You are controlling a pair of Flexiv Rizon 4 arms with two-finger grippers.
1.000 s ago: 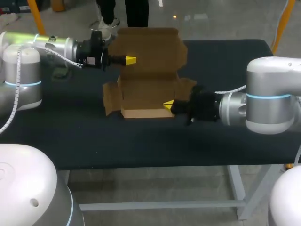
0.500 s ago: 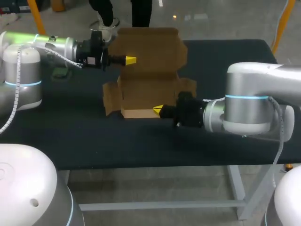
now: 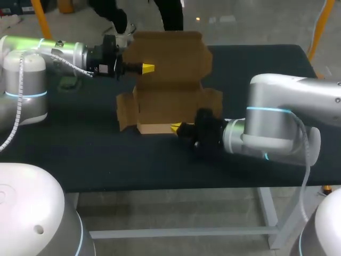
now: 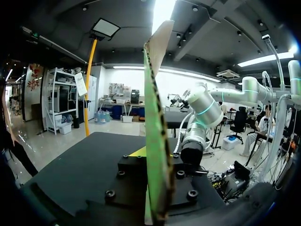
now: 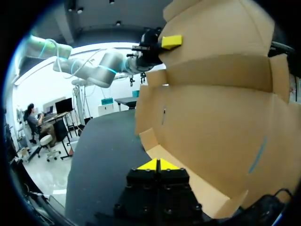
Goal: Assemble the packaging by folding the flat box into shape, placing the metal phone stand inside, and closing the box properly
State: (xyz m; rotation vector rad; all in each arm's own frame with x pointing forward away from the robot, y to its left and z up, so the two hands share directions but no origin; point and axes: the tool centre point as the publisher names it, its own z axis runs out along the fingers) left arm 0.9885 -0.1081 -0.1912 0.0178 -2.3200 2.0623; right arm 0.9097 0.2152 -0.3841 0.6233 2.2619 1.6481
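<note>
The brown cardboard box (image 3: pixel 168 109) stands partly folded on the black table (image 3: pixel 80 154), its side flaps spread and its tall lid (image 3: pixel 170 53) upright at the back. My left gripper (image 3: pixel 148 68) is shut on the lid's left edge; in the left wrist view the cardboard edge (image 4: pixel 155 117) runs straight up between the fingers of that gripper (image 4: pixel 151 153). My right gripper (image 3: pixel 175 128) is shut and empty, tips together at the box's low front wall (image 3: pixel 157 128). From the right wrist, the right gripper (image 5: pixel 157 165) points along the front corner of the box (image 5: pixel 216 117). No phone stand shows.
A small dark object (image 3: pixel 66 83) lies on the table under my left arm. Bare table stretches in front of the box and to its right, behind my right arm (image 3: pixel 277 130).
My right gripper has slid left along the box's front wall, and the arm has swung in over the table. The left arm and the lid have not moved.
</note>
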